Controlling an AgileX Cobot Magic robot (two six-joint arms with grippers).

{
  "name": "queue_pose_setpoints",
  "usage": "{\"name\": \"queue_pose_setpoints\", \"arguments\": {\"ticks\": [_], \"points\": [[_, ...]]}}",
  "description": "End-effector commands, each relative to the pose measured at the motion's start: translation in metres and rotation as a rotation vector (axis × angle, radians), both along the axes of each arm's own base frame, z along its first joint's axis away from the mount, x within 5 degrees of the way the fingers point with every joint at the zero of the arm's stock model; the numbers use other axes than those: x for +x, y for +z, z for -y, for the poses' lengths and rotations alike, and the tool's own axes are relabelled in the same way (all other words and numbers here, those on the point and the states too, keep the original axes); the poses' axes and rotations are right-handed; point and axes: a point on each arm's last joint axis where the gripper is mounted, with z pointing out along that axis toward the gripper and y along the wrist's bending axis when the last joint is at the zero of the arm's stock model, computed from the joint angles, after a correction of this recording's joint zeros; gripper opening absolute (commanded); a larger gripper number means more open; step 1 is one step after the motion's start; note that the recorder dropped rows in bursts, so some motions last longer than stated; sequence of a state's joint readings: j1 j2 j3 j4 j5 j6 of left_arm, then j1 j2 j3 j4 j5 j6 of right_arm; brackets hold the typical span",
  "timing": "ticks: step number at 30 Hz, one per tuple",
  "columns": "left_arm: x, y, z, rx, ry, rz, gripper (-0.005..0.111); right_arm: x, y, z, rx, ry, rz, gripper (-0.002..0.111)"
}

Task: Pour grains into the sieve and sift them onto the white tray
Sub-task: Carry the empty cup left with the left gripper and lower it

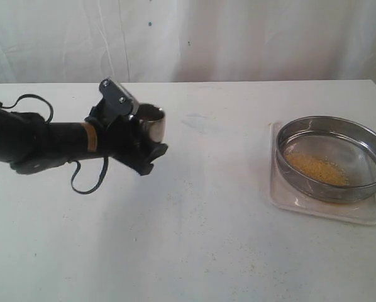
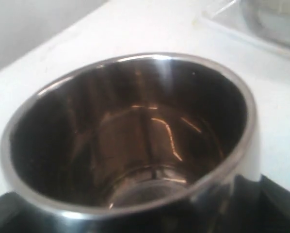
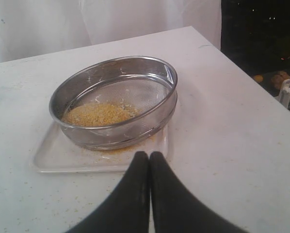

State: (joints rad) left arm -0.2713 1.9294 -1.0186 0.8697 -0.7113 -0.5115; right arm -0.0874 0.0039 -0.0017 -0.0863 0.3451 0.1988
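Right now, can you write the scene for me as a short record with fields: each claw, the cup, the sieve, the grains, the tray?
left claw: grips the cup, well apart from the sieve
cup: steel, looks empty inside
right claw: shut, holds nothing, near the tray
sieve: stands on the tray
grains: yellow pile inside the sieve
tray: white, on the table

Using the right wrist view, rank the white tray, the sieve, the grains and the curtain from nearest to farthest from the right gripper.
1. White tray: rim just ahead of the shut right gripper.
2. Sieve: standing on the tray, behind that rim.
3. Grains: inside the sieve, on its mesh.
4. Curtain: hanging behind everything, farthest.
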Motion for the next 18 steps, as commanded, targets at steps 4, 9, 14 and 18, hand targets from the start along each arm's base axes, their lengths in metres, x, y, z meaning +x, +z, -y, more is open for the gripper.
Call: {"name": "queue_pose_setpoints", "arguments": {"ticks": [4,9,14,18], "points": [[-0.003,-0.018,-0.011,-0.010,0.025,-0.027,0.000,0.000,0.000,0.000,-0.009,-0.003,0.003,0.000],[0.010,-0.025,-0.022,0.018,0.197,-0.079,0.001,0.000,0.000,0.000,-0.009,-0.003,0.003,0.000],[0.020,-0.046,-0.023,-0.004,0.250,-0.098,0.018,0.000,0.000,0.000,-0.009,-0.003,0.003,0.000],[0.026,-0.059,-0.020,-0.038,0.244,-0.084,0.032,0.000,0.000,0.000,-0.009,-0.003,0.003,0.000]]}}
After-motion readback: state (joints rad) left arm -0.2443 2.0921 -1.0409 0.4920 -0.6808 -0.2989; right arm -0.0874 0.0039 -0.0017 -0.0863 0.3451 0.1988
